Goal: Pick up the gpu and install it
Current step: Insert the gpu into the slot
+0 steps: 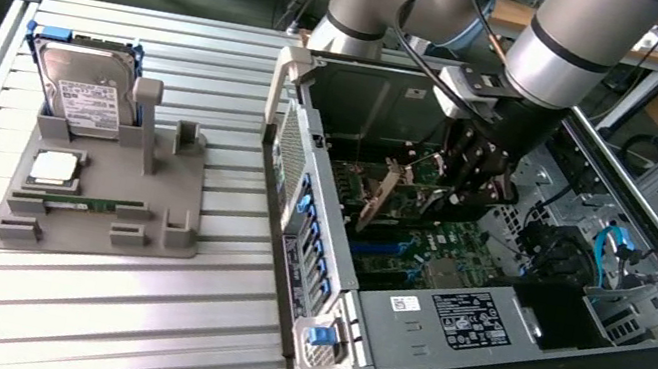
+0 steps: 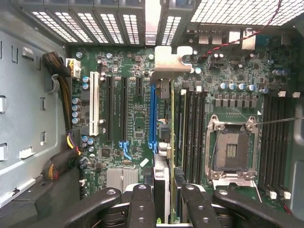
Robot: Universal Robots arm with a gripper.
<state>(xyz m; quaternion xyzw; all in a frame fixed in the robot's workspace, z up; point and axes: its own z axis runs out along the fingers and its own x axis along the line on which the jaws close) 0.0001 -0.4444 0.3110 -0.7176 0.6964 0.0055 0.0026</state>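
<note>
One arm reaches down from the far edge of the table [image 1: 78, 303] in the exterior view, its grey upper segment slanting from the exterior view's right into the open computer case [image 1: 332, 246]. The wrist points steeply downward, and the gripper [image 1: 477, 175] is sunk inside the case above the motherboard [image 1: 427, 243]. The gpu [image 1: 398, 197] stands on edge within the case, tilted, just beside the gripper on the exterior view's left. Toward the table's left edge in that view sits a grey parts holder [image 1: 93, 214] carrying a hard drive [image 1: 85, 96], a processor [image 1: 55, 167] and a memory stick [image 1: 82, 201].

Looking down from the wrist, the gripper [image 2: 161, 202] has its two black fingers [image 2: 141, 204] clamped on the top edge of the gpu [image 2: 162, 142], which is seen edge-on, running away from the camera. Its metal bracket [image 2: 167, 61] is still clear of the case's slotted rear wall [image 2: 95, 23]. The card sits directly beside the blue expansion slot [image 2: 152, 118]; whether it is seated I cannot tell. The empty processor socket [image 2: 231, 152] lies further off.
</note>
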